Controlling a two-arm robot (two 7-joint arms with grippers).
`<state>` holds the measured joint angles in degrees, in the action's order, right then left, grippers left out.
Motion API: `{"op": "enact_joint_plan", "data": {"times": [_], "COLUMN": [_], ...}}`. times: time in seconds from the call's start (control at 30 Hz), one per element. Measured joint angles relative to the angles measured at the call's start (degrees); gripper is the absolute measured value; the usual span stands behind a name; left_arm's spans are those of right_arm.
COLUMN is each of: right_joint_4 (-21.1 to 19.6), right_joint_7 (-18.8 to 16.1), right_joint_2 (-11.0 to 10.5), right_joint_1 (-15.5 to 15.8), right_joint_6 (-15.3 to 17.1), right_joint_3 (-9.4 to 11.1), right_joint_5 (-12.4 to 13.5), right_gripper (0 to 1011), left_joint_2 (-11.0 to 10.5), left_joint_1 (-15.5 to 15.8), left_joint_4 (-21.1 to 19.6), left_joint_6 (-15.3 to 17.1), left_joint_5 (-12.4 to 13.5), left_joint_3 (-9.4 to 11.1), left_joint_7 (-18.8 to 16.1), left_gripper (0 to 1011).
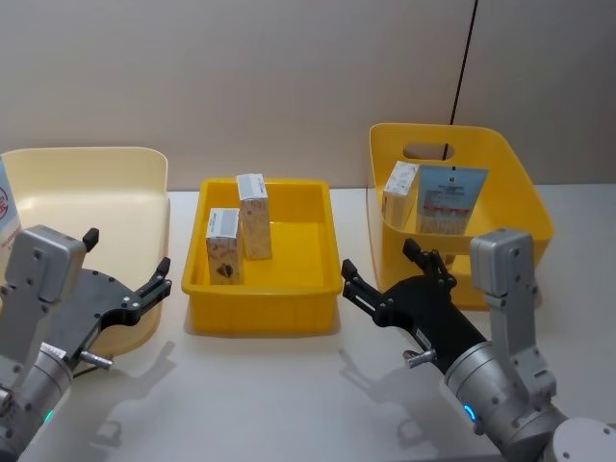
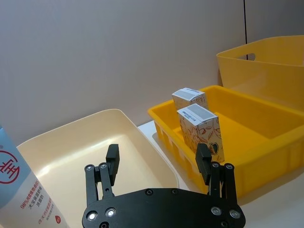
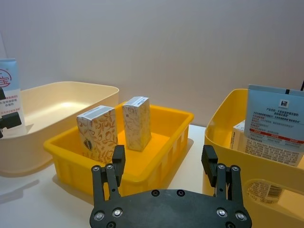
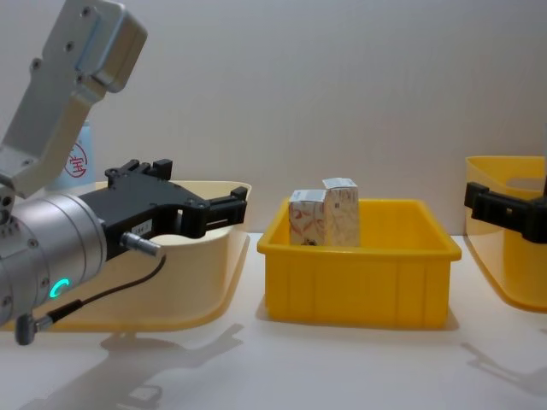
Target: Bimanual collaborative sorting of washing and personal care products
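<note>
Two small white cartons (image 1: 222, 245) (image 1: 254, 215) with orange-red print stand upright in the low yellow bin (image 1: 262, 298) at the centre. In the tall yellow bin (image 1: 520, 192) on the right, a third carton (image 1: 398, 192) stands beside a white tube (image 1: 450, 199) with a light-blue top. Another tube (image 1: 8, 207) with a red round logo stands at the far left in the cream bin (image 1: 87, 183). My left gripper (image 1: 125, 255) hovers open and empty over the cream bin's near right corner. Between the two yellow bins, my right gripper (image 1: 380, 262) hangs open and empty.
The three bins stand in a row across the white table (image 1: 289, 404), close to one another. A plain wall rises right behind them. A black cable (image 1: 465, 67) hangs down behind the tall yellow bin.
</note>
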<state>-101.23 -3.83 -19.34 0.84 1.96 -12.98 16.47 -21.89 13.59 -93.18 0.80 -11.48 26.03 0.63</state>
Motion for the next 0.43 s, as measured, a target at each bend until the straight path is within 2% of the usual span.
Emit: {"op": "enact_joint_plan", "data": {"times": [0.43], "right_joint_4": [0.0], "right_joint_7": [0.0], "right_joint_2": [0.0], "right_joint_1": [0.0], "right_joint_6": [0.0], "right_joint_3": [0.0], "right_joint_5": [0.0], "right_gripper": [1001], "left_joint_2": [0.0], "left_joint_1": [0.0], "left_joint_4": [0.0], "left_joint_6": [0.0], "left_joint_5": [0.0], "left_joint_3": [0.0], "left_joint_7": [0.0], "left_gripper": [1003]}}
